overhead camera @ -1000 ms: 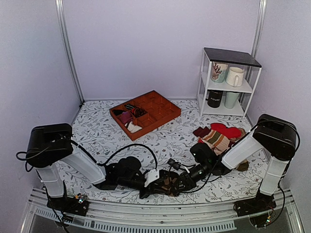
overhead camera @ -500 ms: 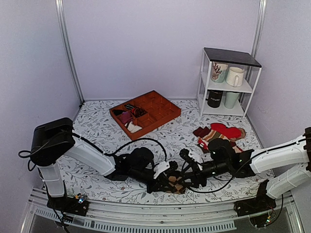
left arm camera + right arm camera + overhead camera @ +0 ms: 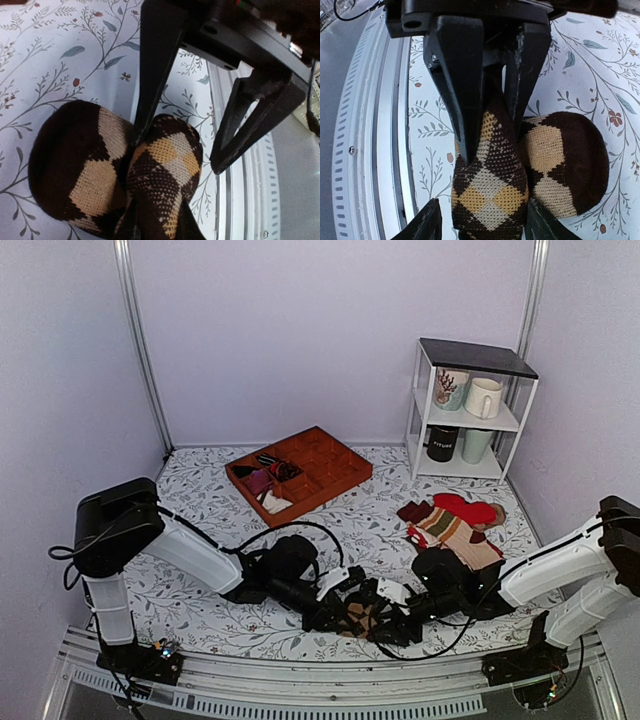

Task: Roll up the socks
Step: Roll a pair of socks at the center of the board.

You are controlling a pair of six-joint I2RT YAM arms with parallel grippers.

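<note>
The socks [image 3: 361,619] are a dark brown bundle with tan argyle diamonds, lying near the table's front edge between both grippers. My left gripper [image 3: 338,615] comes in from the left and is shut on a raised fold of the socks [image 3: 165,170], with its own fingers at the bottom of the left wrist view around the left gripper [image 3: 157,225]. My right gripper [image 3: 386,621] faces it from the right and is open. Its fingers stand on either side of that same fold [image 3: 490,180], around the right gripper [image 3: 480,212]. A second rounded bulge [image 3: 565,165] lies beside the fold.
An orange compartment tray [image 3: 335,462] holding small bundles sits at the back centre. A pile of red, striped and beige socks [image 3: 455,520] lies at the right. A white shelf with mugs [image 3: 470,410] stands at the back right. The metal front rail [image 3: 300,687] runs just below the grippers.
My right gripper has opened and now straddles the sock fold, with the right arm dropped low and stretched out. My left arm has pushed right, carrying the socks slightly right.
</note>
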